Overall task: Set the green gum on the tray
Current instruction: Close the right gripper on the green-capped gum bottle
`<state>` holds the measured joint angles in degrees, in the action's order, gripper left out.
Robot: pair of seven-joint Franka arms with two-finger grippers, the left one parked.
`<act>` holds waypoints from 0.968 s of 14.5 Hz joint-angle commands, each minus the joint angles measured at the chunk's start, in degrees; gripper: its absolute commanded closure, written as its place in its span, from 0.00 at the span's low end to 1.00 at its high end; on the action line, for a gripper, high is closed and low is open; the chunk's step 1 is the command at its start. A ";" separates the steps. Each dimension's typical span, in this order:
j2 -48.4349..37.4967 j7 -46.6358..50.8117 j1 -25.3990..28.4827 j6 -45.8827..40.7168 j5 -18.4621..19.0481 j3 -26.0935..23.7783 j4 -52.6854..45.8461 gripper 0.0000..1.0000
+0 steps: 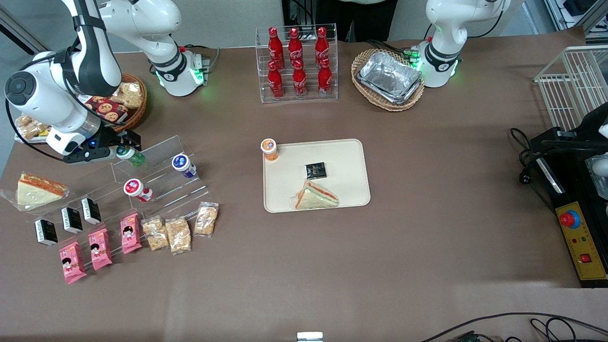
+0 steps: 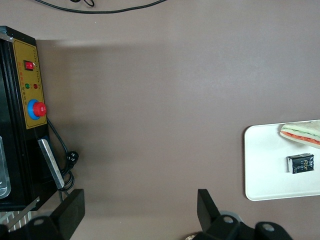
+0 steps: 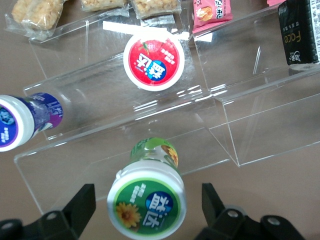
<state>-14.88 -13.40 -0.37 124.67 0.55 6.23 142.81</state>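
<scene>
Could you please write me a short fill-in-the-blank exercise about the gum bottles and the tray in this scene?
1. The hand is open, one finger on each side of the gum bottle whose lid is ____.
2. The green gum stands on the clear stepped ____.
3. The bottle standing on the tray has an ____ lid.
4. Also on the tray lie a small black packet and a wrapped ____.

Missing words: green; display stand; orange; sandwich

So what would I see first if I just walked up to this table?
Probably the red cola bottles lined up in a clear rack, farther from the front camera than the tray. Toward the working arm's end, the open gripper sits around the green gum on the clear stepped stand. The tray already holds a sandwich.
</scene>
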 commanded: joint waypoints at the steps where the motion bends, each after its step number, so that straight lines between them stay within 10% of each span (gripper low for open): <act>1: -0.15 -0.40 -0.33 2.33 0.86 -0.08 1.42 0.20; 8: -1.55 0.57 -0.24 1.02 0.77 -0.17 1.25 0.70; 14: -5.51 2.15 0.37 -18.11 0.07 -0.96 -10.76 0.82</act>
<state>-18.62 -12.86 -0.32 117.76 0.55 5.79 140.32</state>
